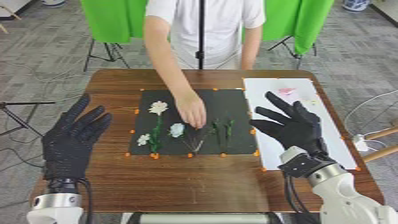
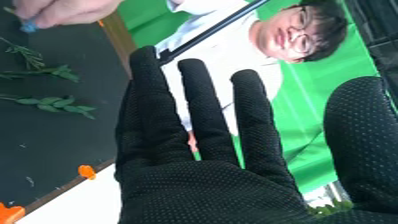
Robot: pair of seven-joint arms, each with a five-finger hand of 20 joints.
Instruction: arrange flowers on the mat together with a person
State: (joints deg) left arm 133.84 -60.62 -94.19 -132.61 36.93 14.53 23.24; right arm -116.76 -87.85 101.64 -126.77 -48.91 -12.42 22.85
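At the near side of the brown table [image 1: 178, 187], the left robot hand [image 1: 69, 145] is raised left of the black mat [image 1: 151, 96], open, its fingers straight. The right robot hand [image 1: 298, 130] is open too, fingers spread, over the left part of the white sheet [image 1: 342, 145] beside the mat. Orange pieces [image 1: 155, 156] dot the mat's near edge.

On the mat's left, a small white flower [image 1: 143, 139] lies nearest, with a larger white flower [image 1: 158, 107] farther off on a leafy green stem [image 1: 155, 132]. Right of these lies a pale blue flower [image 1: 177, 130], then green sprigs [image 1: 228, 131]. The person's hand [image 1: 190, 106] reaches down over the middle of the mat; in the right wrist view its fingers pinch something small and blue [image 2: 29, 26].

Toward the sheet's far end lies a pink flower [image 1: 287, 91]. Past the table's far edge sits the person in white [image 1: 213, 30], before green cloth [image 1: 306, 22].
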